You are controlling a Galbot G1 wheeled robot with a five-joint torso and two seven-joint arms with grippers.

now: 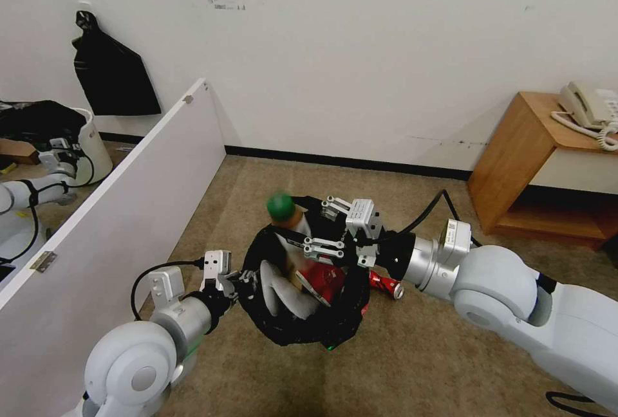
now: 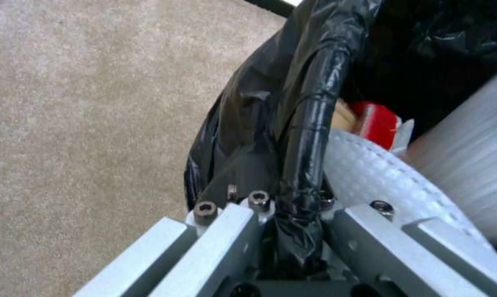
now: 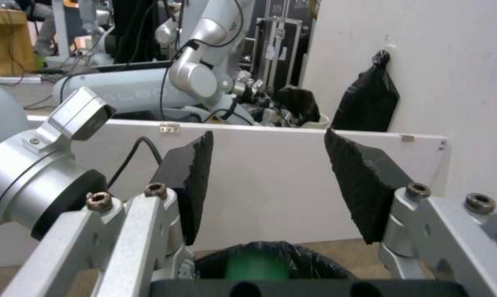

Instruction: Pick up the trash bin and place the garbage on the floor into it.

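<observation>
- Hanging above the floor (image 1: 418,352) at the middle of the head view is the trash bin (image 1: 302,327), lined with a crinkly black bag.
- At the bin's 9 o'clock rim, the left gripper (image 1: 248,277) is clamped tight on the bag-covered edge; the left wrist view shows the black plastic pinched between its fingers (image 2: 243,231).
- Inside the bin lie a white slipper (image 1: 283,291) and a red carton (image 1: 322,278).
- At the bin's 12 o'clock edge a green-capped bottle (image 1: 281,208) is falling in.
- Over the bin's 1 o'clock side hovers the right gripper (image 1: 322,227), jaws partly open and holding nothing.
- On the carpet at the bin's 3 o'clock, just beside it, lies a crushed red can (image 1: 386,285).
</observation>
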